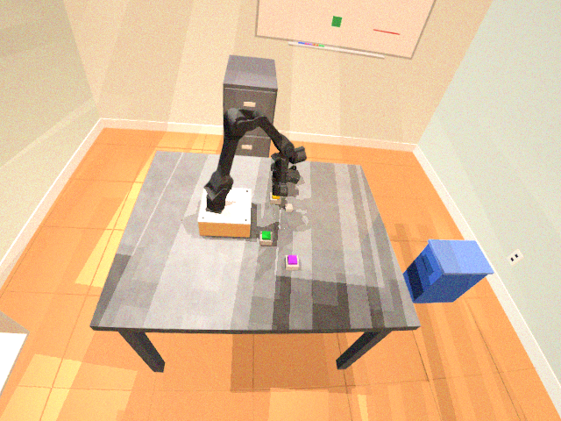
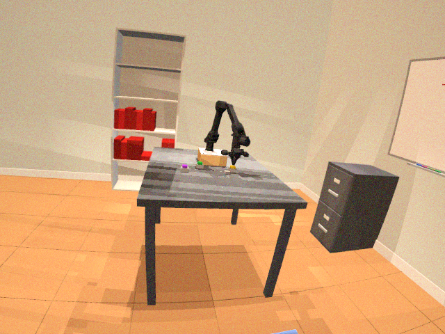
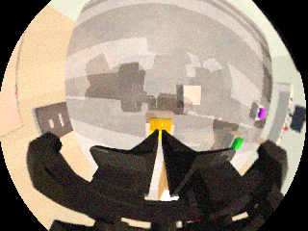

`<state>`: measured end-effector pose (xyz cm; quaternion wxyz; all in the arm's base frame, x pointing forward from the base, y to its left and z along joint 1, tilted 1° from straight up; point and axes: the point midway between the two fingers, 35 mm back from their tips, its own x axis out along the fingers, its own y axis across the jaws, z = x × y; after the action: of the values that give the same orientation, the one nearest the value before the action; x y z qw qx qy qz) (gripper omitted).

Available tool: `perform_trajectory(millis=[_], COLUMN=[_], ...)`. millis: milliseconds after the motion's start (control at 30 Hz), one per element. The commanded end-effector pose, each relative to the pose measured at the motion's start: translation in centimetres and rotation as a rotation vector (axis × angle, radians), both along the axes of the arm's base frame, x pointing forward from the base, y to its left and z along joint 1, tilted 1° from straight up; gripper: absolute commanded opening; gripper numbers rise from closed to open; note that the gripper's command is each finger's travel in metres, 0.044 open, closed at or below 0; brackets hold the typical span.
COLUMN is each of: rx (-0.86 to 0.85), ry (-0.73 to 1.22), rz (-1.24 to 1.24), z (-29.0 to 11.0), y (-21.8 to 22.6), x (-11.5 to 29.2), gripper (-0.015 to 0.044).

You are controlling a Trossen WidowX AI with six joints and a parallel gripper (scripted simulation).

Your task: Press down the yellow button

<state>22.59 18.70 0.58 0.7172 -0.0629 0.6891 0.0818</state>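
The yellow button [image 1: 274,196] [image 2: 232,167] [image 3: 161,123] sits on the grey table [image 1: 190,289] to the right of the robot's base. My gripper [image 1: 277,192] [image 2: 233,163] [image 3: 160,131] is shut and empty. It points straight down, with its joined fingertips right over the yellow button. I cannot tell whether the tips touch it. Most of the button is hidden behind the fingers in the top view.
A small pale block [image 1: 288,207] [image 2: 227,171] [image 3: 192,94] lies close beside the yellow button. A green button [image 1: 266,235] [image 2: 199,163] [image 3: 238,142] and a magenta button [image 1: 292,260] [image 2: 184,165] [image 3: 262,114] sit nearer the front. The robot's base box [image 1: 224,222] stands to the left.
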Motion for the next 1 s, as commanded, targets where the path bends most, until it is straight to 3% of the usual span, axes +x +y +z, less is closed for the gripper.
perform_trajectory(millis=[0,800,967], rx=[-0.002,-0.002,-0.002], ry=[0.009,0.009,0.008], rz=[-0.004,-0.004,-0.004], z=[-1.0,-1.5,1.9], y=[-0.1,-0.1,-0.2], x=[-0.2,-0.2,-0.3], gripper=[0.002,0.002,0.002])
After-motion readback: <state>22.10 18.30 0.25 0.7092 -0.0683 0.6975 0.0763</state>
